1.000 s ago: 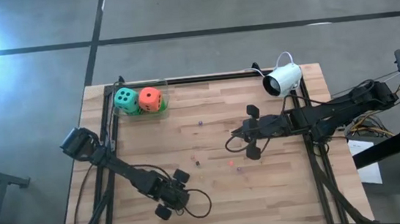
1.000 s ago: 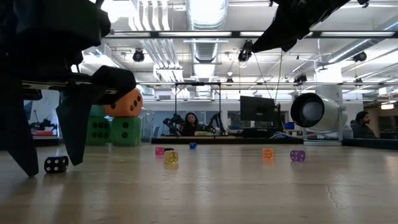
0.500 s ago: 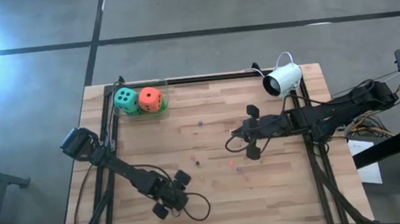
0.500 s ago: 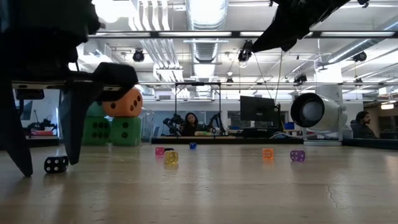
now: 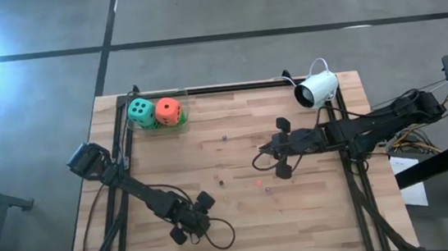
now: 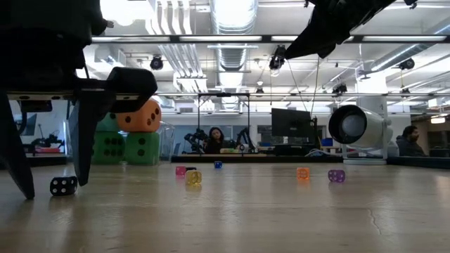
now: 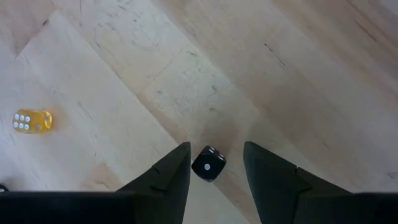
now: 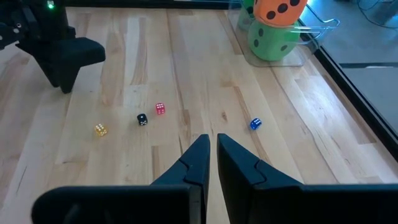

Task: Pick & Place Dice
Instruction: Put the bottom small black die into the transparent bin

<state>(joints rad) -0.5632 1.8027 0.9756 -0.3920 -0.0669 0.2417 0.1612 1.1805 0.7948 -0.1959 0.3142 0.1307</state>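
The big soft foam dice are sitting stacked at about 11 o'clock on the wooden table (image 5: 317,232), up in the far left corner: an orange-red cube with dark pips (image 5: 168,111) and a teal cube with dark pips (image 5: 140,111) are riding on top of bright green cubes (image 6: 129,147), inside what's looking like a clear plastic tray (image 8: 297,55). Nothing is touching them. Out toward 7 o'clock, the left gripper (image 5: 188,219) is hanging low over the boards with its fingers (image 7: 171,177) standing apart, and a tiny black die with white pips (image 7: 208,165) is lying right between them, not pinched. A tiny yellow die (image 7: 32,121) is resting nearby. The right gripper (image 5: 280,147) is hovering around 3 o'clock near table centre, jaws nearly together, gripping nothing. Small pink (image 8: 160,108) and blue (image 8: 254,123) dice are scattered mid-table, and a white camera (image 5: 317,89) is perching at 1 o'clock.
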